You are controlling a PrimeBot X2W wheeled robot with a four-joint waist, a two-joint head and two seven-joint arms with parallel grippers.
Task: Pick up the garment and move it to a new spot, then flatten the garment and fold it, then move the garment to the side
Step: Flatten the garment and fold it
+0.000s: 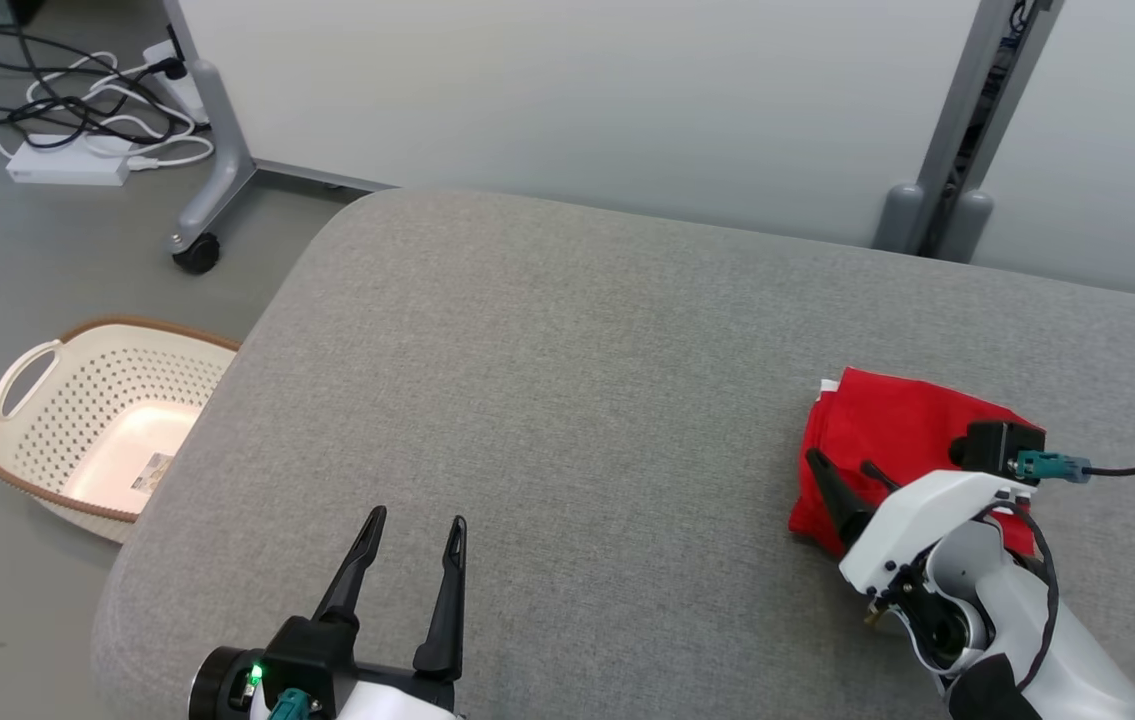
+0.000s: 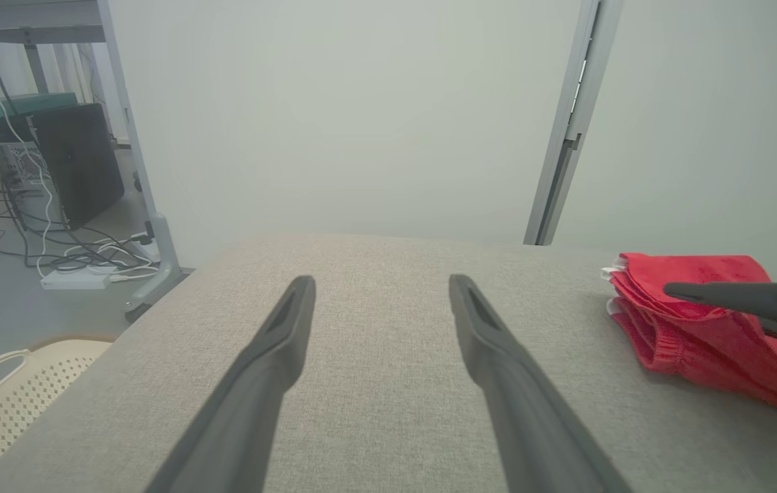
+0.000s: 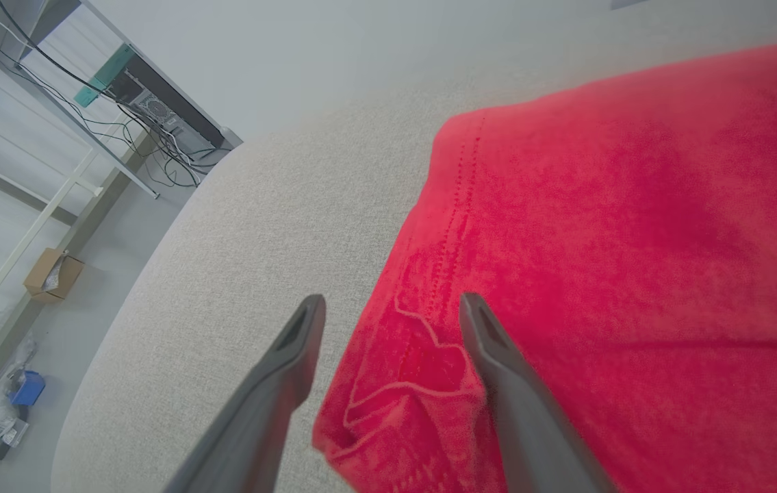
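- The left gripper (image 1: 418,516) is closest to me, well above the near edge of the grey pad (image 1: 577,350). Its fingers are spread wide and there is nothing between them.
- From its wrist view the left gripper (image 2: 381,282) points across bare pad, with the garment (image 2: 696,335) off to its right and well apart.
- The garment (image 1: 902,420) is red and lies on the right part of the pad as a compact folded bundle, its layered edges showing at the far-left corner. It looks about as wide as it is long, so I can't pick out a clear long axis.
- The right gripper (image 1: 839,462) is right at the bundle's near-left edge, fingers pointing away from the robot and a little to the left.
- Seen from its wrist, the right gripper (image 3: 391,301) has its fingers apart, not pinching. One is over bare pad and the other over the red cloth (image 3: 634,205), with the hemmed edge running below them.
- Their height is what counts: the cloth's edge is still below the spread jaws. If they closed where they are, I'd expect them to close on nothing.
- The right arm is far nearer, so I judge any move to the side falls to it.
- A basket (image 1: 77,400) stands on the floor left of the pad.
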